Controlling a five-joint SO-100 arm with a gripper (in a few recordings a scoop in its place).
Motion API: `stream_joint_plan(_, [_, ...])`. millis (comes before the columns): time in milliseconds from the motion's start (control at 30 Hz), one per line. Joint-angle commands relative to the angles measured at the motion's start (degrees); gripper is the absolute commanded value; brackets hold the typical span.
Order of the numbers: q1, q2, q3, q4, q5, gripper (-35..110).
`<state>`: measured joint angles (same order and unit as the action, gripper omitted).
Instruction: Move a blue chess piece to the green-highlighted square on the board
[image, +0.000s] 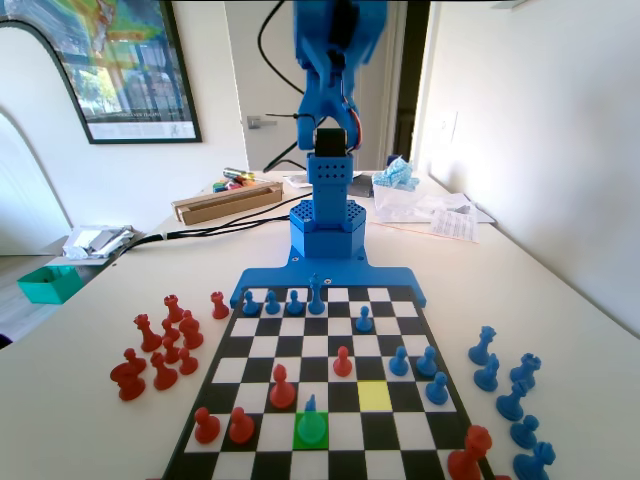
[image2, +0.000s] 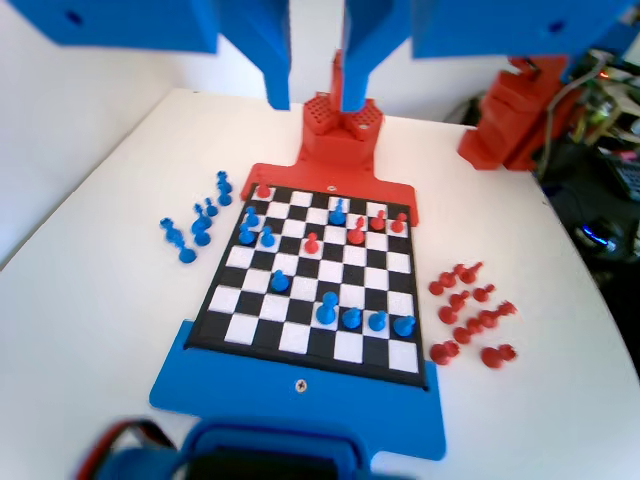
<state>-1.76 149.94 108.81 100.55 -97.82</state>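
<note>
Blue chess piece (image: 311, 407) stands on one green-highlighted square (image: 311, 431), end effector (image2: 315, 100) empty.

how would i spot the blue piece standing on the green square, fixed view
Find the board, then its row second from the picture's bottom edge. There the green-highlighted square glows, and the blue chess piece stands on it. It is the lone blue piece in that row, thin and pointed, with red pieces to its left.
</note>
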Motion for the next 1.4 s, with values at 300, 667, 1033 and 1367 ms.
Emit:
stream_joint_plan(300, [0.88, 17.31, 15.73, -8.61, -3.43, 6])
stream_joint_plan(667, [3.25, 22.85, 16.08, -10.02, -3.25, 1])
stream_joint_plan(1033, [3.96, 25.14, 16.17, -10.55, -2.81, 1])
stream_joint_plan(1367, [3.87, 25.14, 16.17, -10.55, -2.81, 1])
